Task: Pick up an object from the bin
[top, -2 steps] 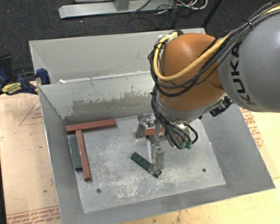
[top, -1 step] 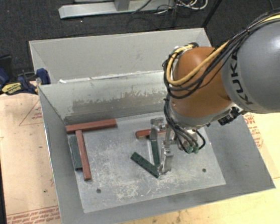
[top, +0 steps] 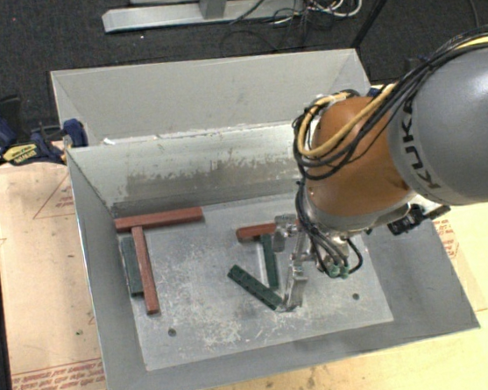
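Observation:
My gripper hangs low in the bin's middle right, under the orange wrist cover. Its tip is at the lower right end of a dark green bar that lies slanted on the floor. Whether it touches the bar I cannot tell. Just left of the gripper a second dark green bar lies nearly upright in the view. A short reddish-brown bar lies crosswise at that bar's upper end.
At the bin's left a long reddish-brown bar lies crosswise along the back. From it a second reddish-brown bar and a dark green bar run side by side toward the front.

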You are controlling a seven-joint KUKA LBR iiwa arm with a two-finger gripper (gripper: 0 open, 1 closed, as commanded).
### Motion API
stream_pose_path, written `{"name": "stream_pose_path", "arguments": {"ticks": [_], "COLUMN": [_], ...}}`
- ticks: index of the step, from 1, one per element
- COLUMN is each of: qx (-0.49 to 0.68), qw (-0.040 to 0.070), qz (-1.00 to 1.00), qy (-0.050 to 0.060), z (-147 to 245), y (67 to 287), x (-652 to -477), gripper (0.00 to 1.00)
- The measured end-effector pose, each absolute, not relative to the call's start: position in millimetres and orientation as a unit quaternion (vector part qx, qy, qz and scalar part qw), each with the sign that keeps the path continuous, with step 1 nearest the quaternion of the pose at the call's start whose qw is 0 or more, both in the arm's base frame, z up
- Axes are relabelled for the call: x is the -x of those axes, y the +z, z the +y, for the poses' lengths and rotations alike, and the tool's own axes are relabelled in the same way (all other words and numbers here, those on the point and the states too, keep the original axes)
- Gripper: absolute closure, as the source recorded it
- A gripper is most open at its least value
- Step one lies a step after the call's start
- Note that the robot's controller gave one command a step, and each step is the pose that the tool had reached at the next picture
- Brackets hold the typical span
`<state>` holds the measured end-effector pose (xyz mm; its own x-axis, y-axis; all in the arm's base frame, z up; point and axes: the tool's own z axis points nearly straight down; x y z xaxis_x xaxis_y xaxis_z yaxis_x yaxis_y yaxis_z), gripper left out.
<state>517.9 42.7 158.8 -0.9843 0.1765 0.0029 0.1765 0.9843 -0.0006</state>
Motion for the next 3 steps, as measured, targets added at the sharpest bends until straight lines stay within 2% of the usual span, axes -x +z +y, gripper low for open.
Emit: {"name": "stream_pose_path", "arguments": {"ticks": [1,2,3], "qx": [0.179,0.212,0.31], "qw": [0.0,-0.002,-0.003], "qz": [-0.984,-0.977,-0.951], "qy": [-0.001,-0.001,-0.002], "z": [42.1,58.3,73.9], "y": [159.5,92.7,72.0], "x": [-522.7,-523.3,-516.0], "gripper": [0.0,0.0,1.0]}}
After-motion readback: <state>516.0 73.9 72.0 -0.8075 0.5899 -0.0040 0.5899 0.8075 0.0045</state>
